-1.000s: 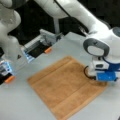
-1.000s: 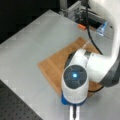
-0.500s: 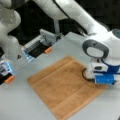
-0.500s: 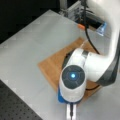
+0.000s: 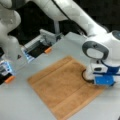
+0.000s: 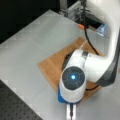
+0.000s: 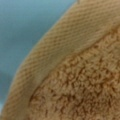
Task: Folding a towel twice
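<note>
The orange-brown towel [image 5: 62, 85] lies flat and unfolded on the grey table [image 5: 25, 105], with woven bands near two edges. My gripper [image 5: 93, 80] is pressed down at the towel's right edge, its fingers hidden under the blue-and-white hand. In a front view the arm's wrist covers the gripper, and the towel [image 6: 51, 67] shows to its left. The wrist view is filled by the towel [image 7: 82, 85] up close, with a woven band [image 7: 62, 47] running along the terry pile and bare table [image 7: 25, 25] beyond the edge.
A second white arm [image 5: 10, 37] stands at a front view's left. Fixtures with orange tabs [image 5: 47, 50] sit at the table's back edge. A black perforated board [image 6: 15, 105] borders the table at a front view's bottom left.
The arm has sunk slightly lower onto the towel's right edge. The towel itself lies as before.
</note>
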